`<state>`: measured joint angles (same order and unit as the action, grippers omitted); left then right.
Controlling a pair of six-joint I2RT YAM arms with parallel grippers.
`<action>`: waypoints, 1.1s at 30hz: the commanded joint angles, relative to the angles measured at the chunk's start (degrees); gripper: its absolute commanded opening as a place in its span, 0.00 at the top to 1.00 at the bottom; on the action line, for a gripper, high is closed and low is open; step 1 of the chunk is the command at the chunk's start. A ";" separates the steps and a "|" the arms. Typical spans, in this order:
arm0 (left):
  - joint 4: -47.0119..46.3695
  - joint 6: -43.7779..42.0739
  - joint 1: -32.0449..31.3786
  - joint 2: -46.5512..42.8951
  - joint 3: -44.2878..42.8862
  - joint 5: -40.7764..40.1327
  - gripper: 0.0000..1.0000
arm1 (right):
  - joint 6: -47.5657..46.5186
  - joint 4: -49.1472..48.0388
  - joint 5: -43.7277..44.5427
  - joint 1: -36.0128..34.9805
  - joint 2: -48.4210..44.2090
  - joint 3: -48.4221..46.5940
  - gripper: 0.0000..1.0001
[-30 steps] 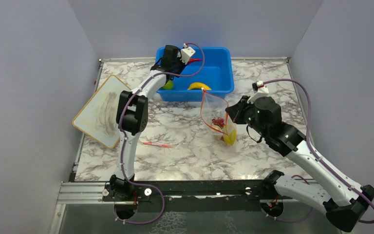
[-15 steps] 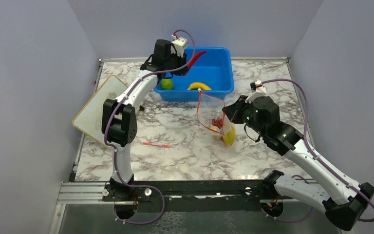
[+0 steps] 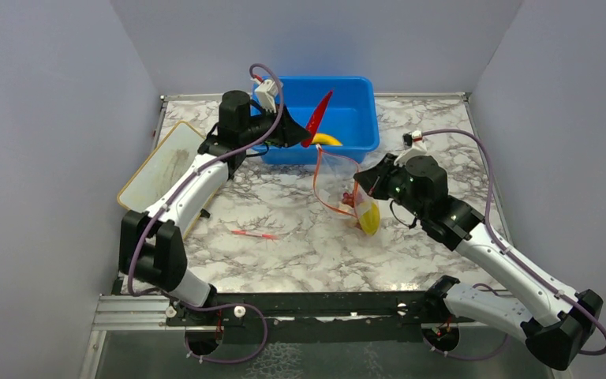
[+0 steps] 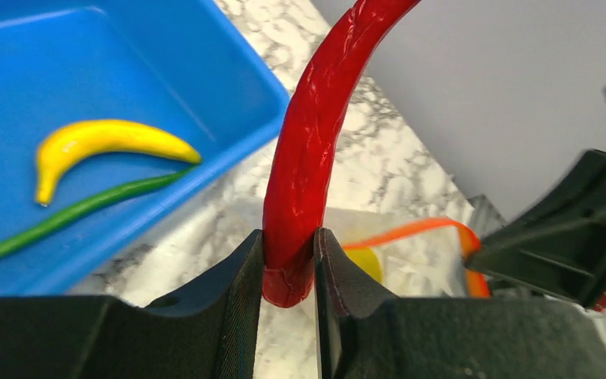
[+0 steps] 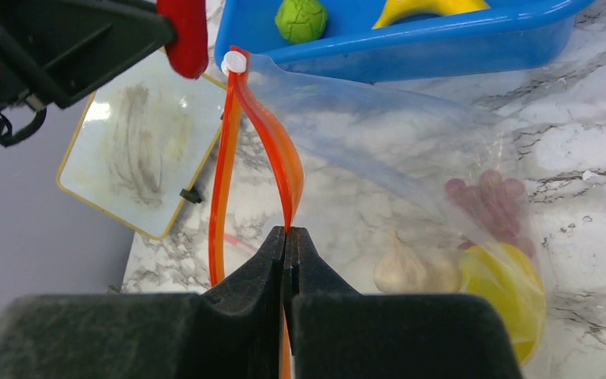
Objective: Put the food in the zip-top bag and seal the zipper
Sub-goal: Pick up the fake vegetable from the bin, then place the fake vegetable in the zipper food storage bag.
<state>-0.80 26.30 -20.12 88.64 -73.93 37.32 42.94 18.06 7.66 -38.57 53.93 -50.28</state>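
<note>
From above, the left gripper (image 3: 300,134) grips one end of a glossy red toy chili (image 3: 318,118), which slants up over the near rim of the rigid blue plastic tub (image 3: 363,118). Just in front of the tub, the right gripper (image 3: 360,180) pinches the clear floppy zip-top bag (image 3: 335,178); the bag's contents blur together here.

The left wrist view shows the chili's held end squeezed between both pads (image 4: 245,268), and the top edge cuts off its other end. A yellow toy banana (image 4: 102,142) and a thin green pod (image 4: 79,209) lie in the tub.

In the right wrist view the jaws are clenched on the orange-red zipper strip (image 5: 280,150), with the bag's mouth gaping to the left. Inside the bag sit a beige garlic bulb (image 5: 398,268), purple grapes (image 5: 489,201) and a yellow fruit (image 5: 505,296). A green lime (image 5: 300,17) rests in the tub.
</note>
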 commanded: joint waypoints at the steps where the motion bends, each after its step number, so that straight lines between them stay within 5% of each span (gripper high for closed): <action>1: -11.74 10.60 -0.42 -6.55 6.31 5.16 0.93 | 3.23 -3.73 -1.11 -0.27 0.20 0.61 0.99; 19: -20.89 16.82 -13.03 -15.80 19.03 -3.12 0.92 | 9.51 -8.84 -1.15 -0.23 0.24 1.79 0.99; 33: -23.73 16.99 -14.73 -15.79 25.74 -7.29 0.84 | 10.06 -7.95 0.75 -0.28 0.33 1.17 0.99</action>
<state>-21.87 42.96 -34.28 74.04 -50.26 32.88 52.29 12.32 7.25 -38.57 54.35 -48.66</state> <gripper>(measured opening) 0.271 0.012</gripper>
